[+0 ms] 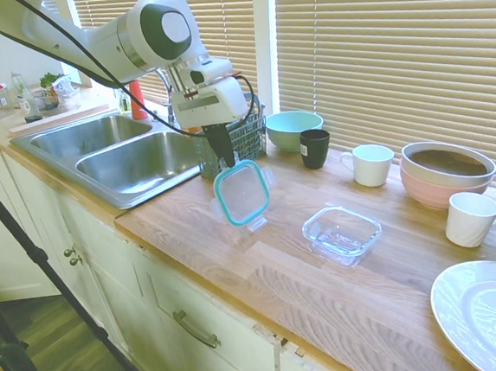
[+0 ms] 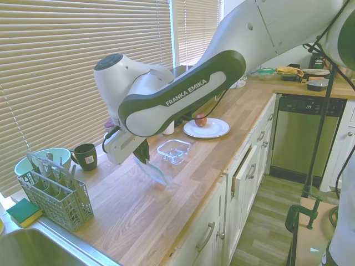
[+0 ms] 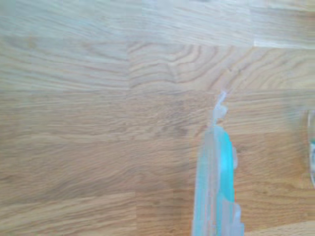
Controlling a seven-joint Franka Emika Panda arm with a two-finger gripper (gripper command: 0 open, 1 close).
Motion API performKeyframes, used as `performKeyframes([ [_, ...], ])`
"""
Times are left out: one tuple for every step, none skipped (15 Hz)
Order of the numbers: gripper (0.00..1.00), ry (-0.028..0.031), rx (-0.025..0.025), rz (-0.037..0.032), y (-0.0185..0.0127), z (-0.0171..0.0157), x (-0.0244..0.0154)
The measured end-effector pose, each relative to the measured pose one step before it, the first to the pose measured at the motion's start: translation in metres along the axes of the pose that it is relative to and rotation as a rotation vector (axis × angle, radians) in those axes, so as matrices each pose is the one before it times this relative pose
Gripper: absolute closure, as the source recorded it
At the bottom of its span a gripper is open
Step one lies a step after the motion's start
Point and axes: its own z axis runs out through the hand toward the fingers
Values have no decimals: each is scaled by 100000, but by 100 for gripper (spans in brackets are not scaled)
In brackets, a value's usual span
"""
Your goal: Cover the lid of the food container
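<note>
My arm point(image 1: 122, 40) is white with a dark grey joint cap, and my fingers point(image 1: 224, 149) are black. The lid point(image 1: 242, 192) is clear with a teal rim, the container point(image 1: 341, 231) clear glass, the counter point(image 1: 238, 264) light wood with wavy grain. I see a mint bowl point(image 1: 293, 128), a black mug point(image 1: 315, 147), 2 white cups point(image 1: 372, 164), a pink bowl point(image 1: 447, 178), a grey basket point(image 1: 246, 139), a white plate point(image 1: 485, 317), a steel sink point(image 1: 115, 154) and beige blinds point(image 1: 392, 43).
</note>
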Motion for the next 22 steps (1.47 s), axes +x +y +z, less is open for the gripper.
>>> performKeyframes([
  [100, -39, 492, -181, 590, -299, 537],
  [100, -441, 940, -323, 653, -198, 758],
  [100, 27, 56, -35, 5, 1, 20],
  [100, 99, 219, 8, -7, -13, 36],
  [100, 188, 366, 293, 58, 12, 172],
  [100, 257, 445, 507, 156, 58, 338],
  [100, 392, 630, 650, 284, 115, 578],
  [100, 164, 140, 591, 420, 200, 666],
  [100, -65, 351, 534, 470, 258, 705],
  [100, -486, 343, 772, 624, 352, 845],
  [100, -306, 408, 810, 633, 368, 808],
  [100, -384, 213, 901, 677, 424, 739],
  [100, -459, 252, 1212, 698, 400, 805],
  [100, -443, 146, 1117, 705, 329, 830],
  [100, -677, 804, 873, 712, 251, 935],
  [100, -618, 743, 777, 715, 211, 921],
  [100, -393, 548, 687, 622, 170, 778],
  [100, -156, 486, 540, 534, 128, 672],
  [100, -31, 225, 32, 355, 87, 465],
  [100, -58, 205, -39, 214, 80, 367],
  [100, -157, 342, 122, 69, 67, 332],
  [100, -85, 360, -77, -49, 2, 312],
])
